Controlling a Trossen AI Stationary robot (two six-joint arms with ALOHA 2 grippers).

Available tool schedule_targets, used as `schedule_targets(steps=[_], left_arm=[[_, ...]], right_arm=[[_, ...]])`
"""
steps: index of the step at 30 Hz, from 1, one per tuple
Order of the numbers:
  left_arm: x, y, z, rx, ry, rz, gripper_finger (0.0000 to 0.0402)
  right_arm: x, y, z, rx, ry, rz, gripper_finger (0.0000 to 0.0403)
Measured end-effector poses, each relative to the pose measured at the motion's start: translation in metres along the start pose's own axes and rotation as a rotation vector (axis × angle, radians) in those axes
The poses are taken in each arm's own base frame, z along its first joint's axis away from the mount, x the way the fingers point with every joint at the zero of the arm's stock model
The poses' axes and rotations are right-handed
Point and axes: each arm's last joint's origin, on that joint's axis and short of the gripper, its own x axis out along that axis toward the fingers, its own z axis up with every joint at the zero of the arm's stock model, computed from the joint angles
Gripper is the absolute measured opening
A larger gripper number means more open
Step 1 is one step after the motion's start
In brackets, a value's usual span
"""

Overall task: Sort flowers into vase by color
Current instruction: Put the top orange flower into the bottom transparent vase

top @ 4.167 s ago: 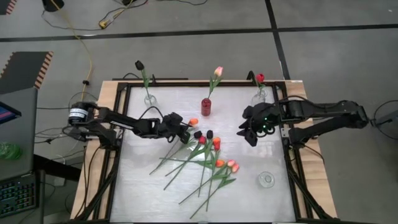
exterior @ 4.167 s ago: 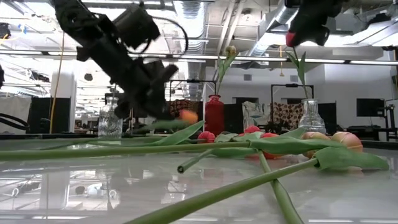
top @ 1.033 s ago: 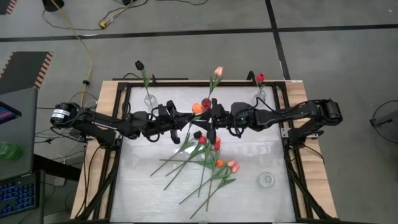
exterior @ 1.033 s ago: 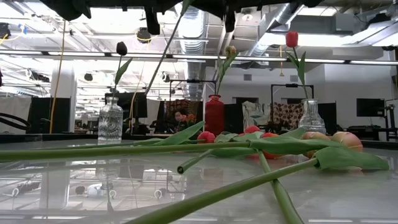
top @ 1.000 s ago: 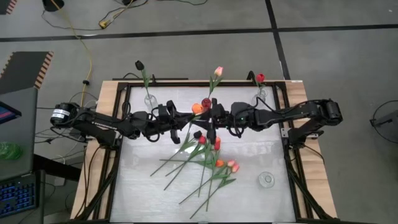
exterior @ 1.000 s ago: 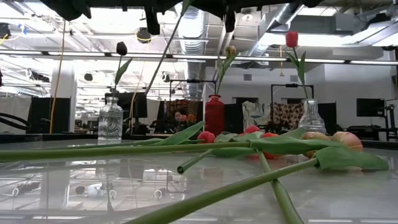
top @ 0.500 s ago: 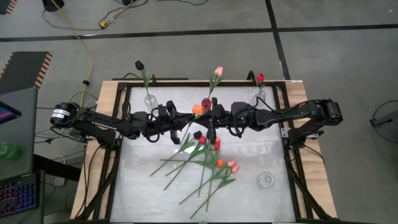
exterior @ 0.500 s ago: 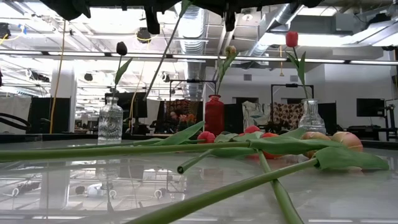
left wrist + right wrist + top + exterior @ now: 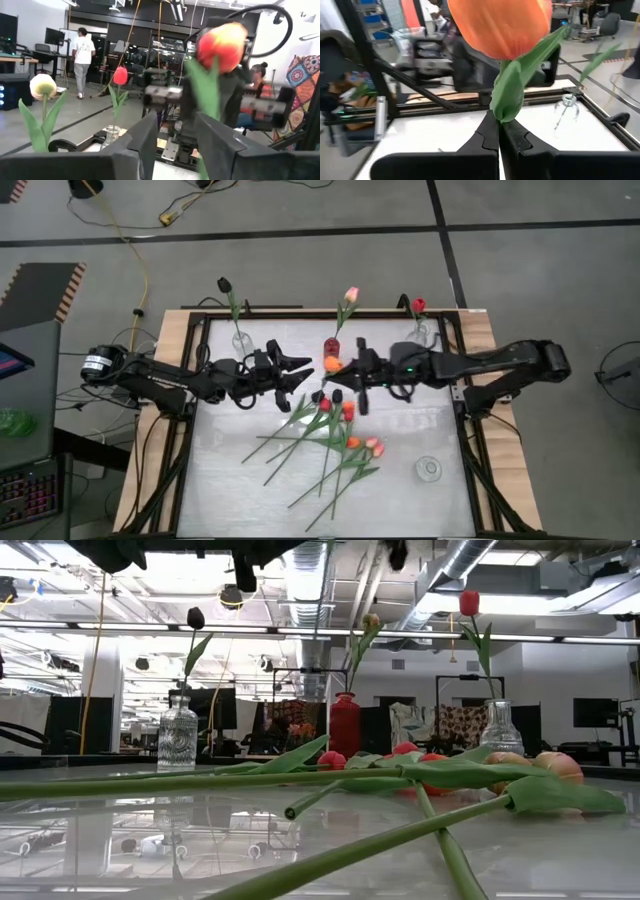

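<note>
My right gripper (image 9: pixel 340 376) is shut on an orange tulip (image 9: pixel 500 25) over the table's middle, near the red vase (image 9: pixel 331 352). My left gripper (image 9: pixel 303 370) stands open just to the tulip's left; in the left wrist view the tulip head (image 9: pixel 222 42) stands above and beyond its right finger without touching it. Several more flowers (image 9: pixel 325 430) lie crossed on the table. A black tulip stands in a clear vase (image 9: pixel 238 338), a pink one in the red vase, a red one in a clear vase (image 9: pixel 418 332). My right gripper pinches the orange tulip's stem and leaf (image 9: pixel 506 102) just below the head, between its two fingers. The fingers come level from the table's right. The head stands beyond the fingertips, clear of the table; the fingers hide the lower stem.
An empty clear vase (image 9: pixel 429 469) stands at the near right. The table is ringed by a black frame (image 9: pixel 200 330). Beyond it the room shows a person (image 9: pixel 82 55) walking away and another (image 9: pixel 260 75) seated.
My left gripper has opened and let go of the orange tulip. My right gripper has shut on its stem and drawn back toward the table's right edge, carrying the head rightward with it. The slanting stem no longer shows in the low view.
</note>
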Motion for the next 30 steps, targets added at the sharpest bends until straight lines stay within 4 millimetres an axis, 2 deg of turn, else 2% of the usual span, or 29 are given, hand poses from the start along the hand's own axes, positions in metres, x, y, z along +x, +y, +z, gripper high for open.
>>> schedule_targets(steps=[4, 10, 17, 22, 30], left_arm=[[0.000, 0.000, -0.001, 0.003, 0.014, -0.014, 0.0135], [0.000, -0.001, -0.005, 0.003, 0.058, -0.049, 0.0133], [0.000, 0.000, -0.009, 0.002, 0.096, -0.043, 0.0133], [0.000, 0.000, -0.009, -0.026, 0.098, -0.041, 0.0133], [-0.001, 0.000, -0.009, -0.026, 0.102, -0.040, 0.0133]], right_arm=[[-0.031, 0.013, 0.013, 0.007, 0.006, -0.003, 0.0022], [-0.090, 0.028, 0.028, 0.072, 0.023, -0.038, 0.0022], [-0.153, 0.041, 0.039, 0.192, 0.002, 0.103, 0.0022], [-0.181, 0.047, 0.036, 0.225, 0.049, 0.216, 0.0024], [-0.207, 0.055, 0.022, 0.197, 0.190, 0.355, 0.0024]])
